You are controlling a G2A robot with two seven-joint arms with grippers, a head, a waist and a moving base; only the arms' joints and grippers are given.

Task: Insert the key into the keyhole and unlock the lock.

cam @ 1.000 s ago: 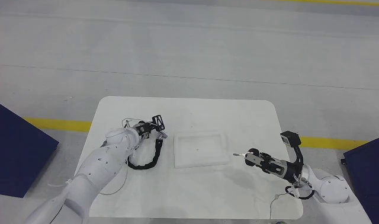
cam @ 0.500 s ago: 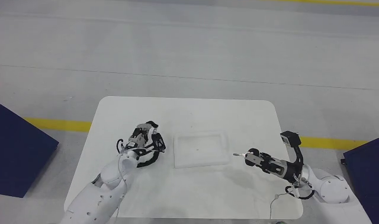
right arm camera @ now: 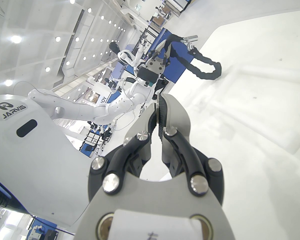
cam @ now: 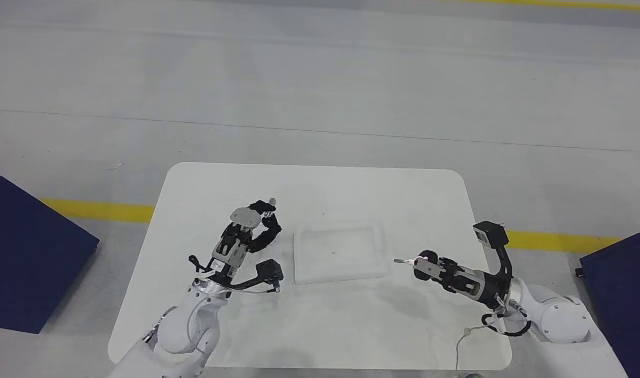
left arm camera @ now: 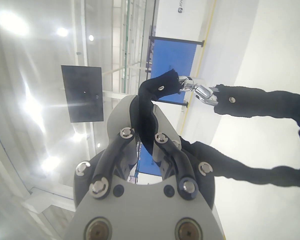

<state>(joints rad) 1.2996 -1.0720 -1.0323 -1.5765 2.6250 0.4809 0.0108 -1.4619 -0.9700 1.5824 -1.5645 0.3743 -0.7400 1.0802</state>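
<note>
Since a second ago our left gripper (left arm camera: 143, 121) has swung round and tipped upward, fingers clamped on the black-sleeved chain lock (left arm camera: 242, 173); the lock's metal ends (left arm camera: 202, 93) are now raised off the table (cam: 420, 193), left of the white tray (cam: 340, 253); our right gripper (cam: 410, 264) stays put right of the tray, pinched shut on the key (cam: 399, 262).

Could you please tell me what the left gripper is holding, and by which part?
The left gripper holds the chain lock by its black sleeve, near one metal end.
</note>
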